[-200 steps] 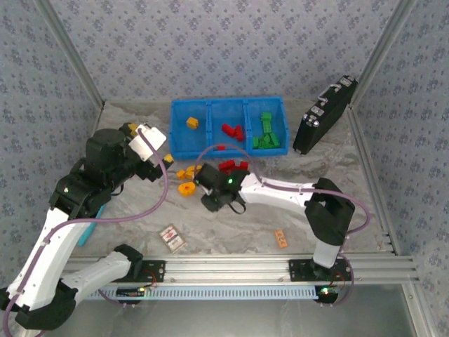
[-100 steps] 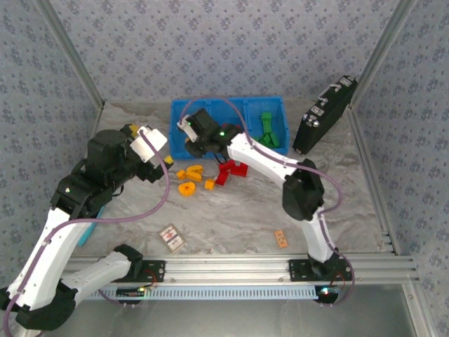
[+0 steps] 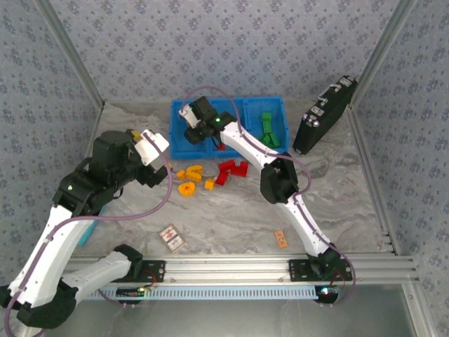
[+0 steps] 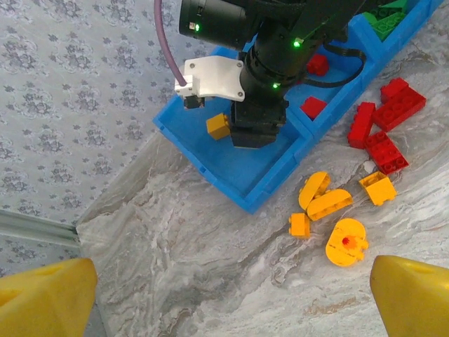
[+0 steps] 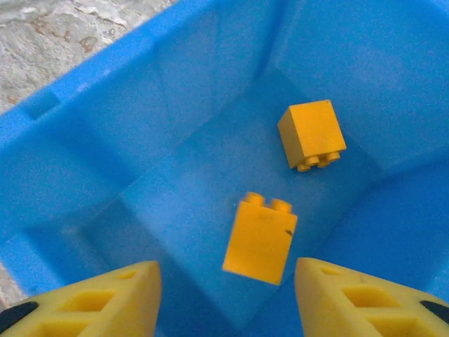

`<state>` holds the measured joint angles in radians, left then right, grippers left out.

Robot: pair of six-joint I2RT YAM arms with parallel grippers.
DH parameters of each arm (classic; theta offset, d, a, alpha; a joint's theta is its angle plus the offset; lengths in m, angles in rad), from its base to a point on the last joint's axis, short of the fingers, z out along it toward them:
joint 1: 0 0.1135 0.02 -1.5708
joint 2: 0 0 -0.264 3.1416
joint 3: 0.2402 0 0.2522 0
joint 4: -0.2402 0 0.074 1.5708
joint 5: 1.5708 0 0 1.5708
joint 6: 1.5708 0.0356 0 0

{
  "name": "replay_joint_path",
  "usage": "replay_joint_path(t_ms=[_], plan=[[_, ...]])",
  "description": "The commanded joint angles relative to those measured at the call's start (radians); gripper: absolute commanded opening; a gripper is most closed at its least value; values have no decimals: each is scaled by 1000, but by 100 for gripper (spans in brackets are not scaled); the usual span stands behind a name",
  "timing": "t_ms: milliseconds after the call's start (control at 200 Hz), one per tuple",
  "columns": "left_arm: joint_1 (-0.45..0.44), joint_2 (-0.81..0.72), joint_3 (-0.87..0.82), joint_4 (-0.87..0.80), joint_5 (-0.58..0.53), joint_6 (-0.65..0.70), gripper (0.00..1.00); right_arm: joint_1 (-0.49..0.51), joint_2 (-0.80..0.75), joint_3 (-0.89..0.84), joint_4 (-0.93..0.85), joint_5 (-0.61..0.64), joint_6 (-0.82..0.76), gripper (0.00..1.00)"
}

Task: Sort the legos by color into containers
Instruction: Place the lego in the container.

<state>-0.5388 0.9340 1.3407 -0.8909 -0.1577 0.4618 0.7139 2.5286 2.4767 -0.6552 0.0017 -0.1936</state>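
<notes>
The right end effector (image 5: pixel 226 298), spread and empty, hangs over the left bin compartment (image 5: pixel 175 189), which holds two orange bricks (image 5: pixel 261 239). The left end effector (image 4: pixel 231 302) is spread too. The loose bricks (image 4: pixel 328 205) on the tabletop (image 4: pixel 210 281) look light, rigid and slick: pinch across flat sides.

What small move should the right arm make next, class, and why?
Probably lift the right gripper out of the left compartment and swing it toward the loose orange bricks on the table. Its fingers are open and hold nothing, two orange bricks are already in the compartment below it, and those loose ones are not yet sorted.
</notes>
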Motion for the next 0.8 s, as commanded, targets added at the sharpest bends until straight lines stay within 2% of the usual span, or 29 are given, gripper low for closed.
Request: replay_joint_path(t_ms=[0,70,125,135,145,150,165,350,465,550,600,680,730,795], plan=[[5,26,11,-8,-4,-10,100,5,-16,36,19,-30,-39,55],[7,36,-16,-2,13,-17,100,1,-41,30,25,-36,-44,57],[7,40,-47,8,39,-25,100,-4,-72,11,29,-27,-47,64],[8,41,-53,10,44,-28,100,-5,-78,8,30,-21,-47,71],[8,42,-59,14,49,-30,100,-5,-85,2,31,-14,-48,91],[8,43,-62,15,52,-31,100,-5,-90,0,33,-11,-48,96],[8,44,-69,20,58,-35,100,-7,-103,-10,36,0,-49,100],[13,56,-125,67,115,-76,100,-28,-325,-175,105,57,-80,100],[22,64,-162,108,156,-124,100,-33,-461,-223,116,257,1,100],[24,82,-197,150,189,-184,100,-40,-555,-213,59,349,47,100],[23,98,-222,182,201,-219,100,-46,-603,-195,-26,343,19,100],[25,127,-252,238,217,-291,100,-54,-690,-196,-147,233,-100,100],[29,146,-269,268,236,-341,100,-48,-768,-260,-150,199,-175,100],[30,167,-291,299,246,-401,99,-32,-884,-373,-83,251,-148,100]])
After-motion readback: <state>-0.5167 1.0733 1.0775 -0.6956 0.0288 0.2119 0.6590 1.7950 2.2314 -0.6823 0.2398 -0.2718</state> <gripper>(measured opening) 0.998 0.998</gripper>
